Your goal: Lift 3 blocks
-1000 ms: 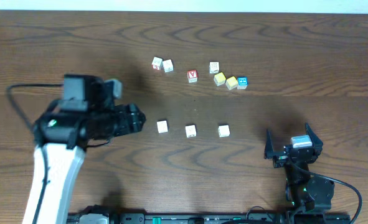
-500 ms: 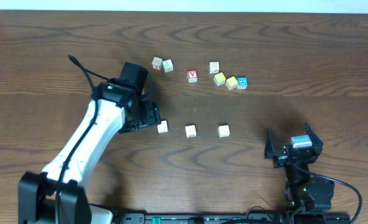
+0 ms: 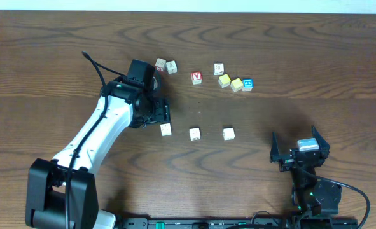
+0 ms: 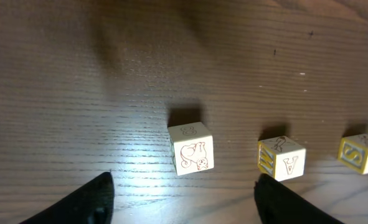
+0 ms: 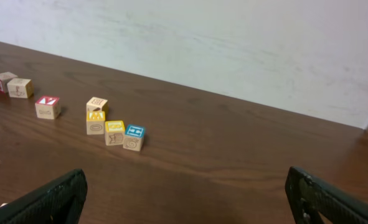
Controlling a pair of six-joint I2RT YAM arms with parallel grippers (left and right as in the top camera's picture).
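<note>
1. The counter (image 3: pixel 48 51) carries all three blocks in a row near its middle. We judge that none is lifted yet, so the whole task lies ahead.
2. The left arm (image 3: pixel 98 130) reaches from the near left corner toward the row's left end.
3. The left pincer (image 4: pixel 184 186) hangs released just beside the first block (image 4: pixel 191 149). In the wrist view its jaws stand wide, with the block ahead of the tips and roughly centred between them. We see it touching and holding nothing.
4. The right pincer (image 5: pixel 185 177) sits at the near right edge, well apart from the row, spread wide and empty.
5. The first block rests flat. The second block (image 4: pixel 281 158) and third block (image 4: pixel 361 154) stand apart beyond it, with neither pincer touching them.
</note>
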